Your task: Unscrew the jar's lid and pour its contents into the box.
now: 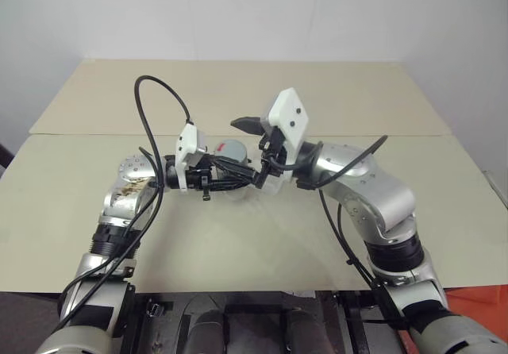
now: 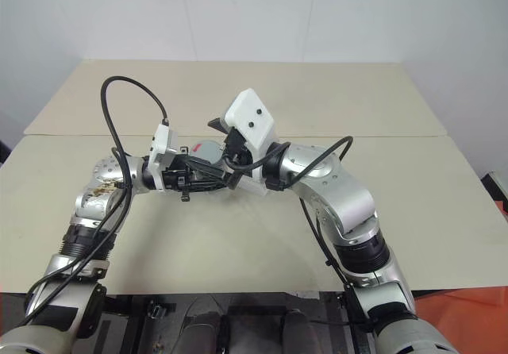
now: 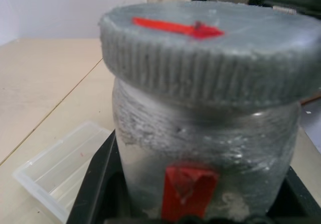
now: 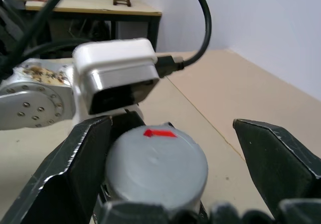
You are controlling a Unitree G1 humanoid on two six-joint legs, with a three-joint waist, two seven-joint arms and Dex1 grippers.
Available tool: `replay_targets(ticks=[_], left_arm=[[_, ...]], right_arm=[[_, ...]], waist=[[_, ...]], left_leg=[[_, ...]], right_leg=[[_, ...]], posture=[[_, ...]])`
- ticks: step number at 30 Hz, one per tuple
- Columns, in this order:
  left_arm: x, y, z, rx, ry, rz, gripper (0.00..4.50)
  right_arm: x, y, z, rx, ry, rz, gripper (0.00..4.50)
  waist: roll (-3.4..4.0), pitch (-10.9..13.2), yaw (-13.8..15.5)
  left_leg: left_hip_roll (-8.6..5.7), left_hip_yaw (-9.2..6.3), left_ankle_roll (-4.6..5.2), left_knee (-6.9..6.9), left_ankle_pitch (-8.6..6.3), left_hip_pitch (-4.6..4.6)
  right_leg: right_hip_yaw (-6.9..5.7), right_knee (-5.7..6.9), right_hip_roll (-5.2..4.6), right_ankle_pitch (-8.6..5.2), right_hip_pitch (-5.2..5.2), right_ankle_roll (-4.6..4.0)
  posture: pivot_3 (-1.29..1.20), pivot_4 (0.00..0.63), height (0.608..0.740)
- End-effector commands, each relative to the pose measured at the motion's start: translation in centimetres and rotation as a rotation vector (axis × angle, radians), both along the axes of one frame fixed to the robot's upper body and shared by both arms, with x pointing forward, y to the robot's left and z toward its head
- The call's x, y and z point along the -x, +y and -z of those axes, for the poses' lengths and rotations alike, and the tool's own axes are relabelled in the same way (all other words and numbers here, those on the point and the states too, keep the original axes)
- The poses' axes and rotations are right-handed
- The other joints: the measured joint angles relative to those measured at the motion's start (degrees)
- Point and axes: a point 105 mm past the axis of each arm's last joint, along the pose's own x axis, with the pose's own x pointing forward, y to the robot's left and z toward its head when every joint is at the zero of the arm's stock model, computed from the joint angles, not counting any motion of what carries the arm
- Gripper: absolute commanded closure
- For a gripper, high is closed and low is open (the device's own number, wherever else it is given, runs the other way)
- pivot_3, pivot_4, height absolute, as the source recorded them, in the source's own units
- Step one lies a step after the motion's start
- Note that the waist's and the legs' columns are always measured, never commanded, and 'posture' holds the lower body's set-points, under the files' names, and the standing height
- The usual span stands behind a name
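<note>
My left gripper (image 3: 200, 209) is shut on the jar (image 3: 200, 148), a clear cylinder with a red label patch, and holds it above the table. The grey ribbed lid (image 3: 210, 53) with a red mark sits on the jar. My right gripper (image 4: 170, 131) is open, one black finger (image 4: 65, 174) against the lid's (image 4: 156, 166) side and the other finger (image 4: 276, 158) apart from it. Both grippers meet over the table's middle, with the jar (image 1: 230, 151) between them. The clear plastic box (image 3: 60, 166) lies on the table just below. The contents are hidden.
The beige table (image 1: 238, 243) has a seam across it, with a second panel (image 1: 238, 84) behind reaching the white wall. A black cable (image 1: 159, 92) loops above my left arm. There is open tabletop on both sides of the arms.
</note>
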Motion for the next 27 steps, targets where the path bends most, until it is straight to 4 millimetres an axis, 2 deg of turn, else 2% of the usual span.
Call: replay_targets(ticks=[1,17,27], left_arm=[[0.2,0.1,-1.3,0.012,-0.051,0.007,2.57],[0.2,0.1,-1.4,0.009,-0.051,0.012,2.57],[0.2,0.3,-1.3,0.009,-0.051,0.007,2.57]], right_arm=[[0.2,0.1,-1.0,-0.009,-0.058,0.004,0.01],[0.6,-1.7,-1.0,0.004,-0.071,0.017,0.01],[1.9,-2.0,-1.1,0.012,-0.083,-0.047,0.01]], waist=[[0.0,0.0,0.0],[0.0,0.0,0.0],[0.0,0.0,0.0]], left_leg=[[0.0,0.0,0.0,0.0,0.0,0.0],[0.0,0.0,0.0,0.0,0.0,0.0],[0.0,0.0,0.0,0.0,0.0,0.0]], right_leg=[[0.0,0.0,0.0,0.0,0.0,0.0],[0.0,-0.01,0.0,0.0,0.0,0.0],[0.0,-0.04,0.0,0.0,0.0,0.0]], posture=[[0.0,0.15,0.74],[0.0,0.15,0.74],[0.0,0.15,0.74]])
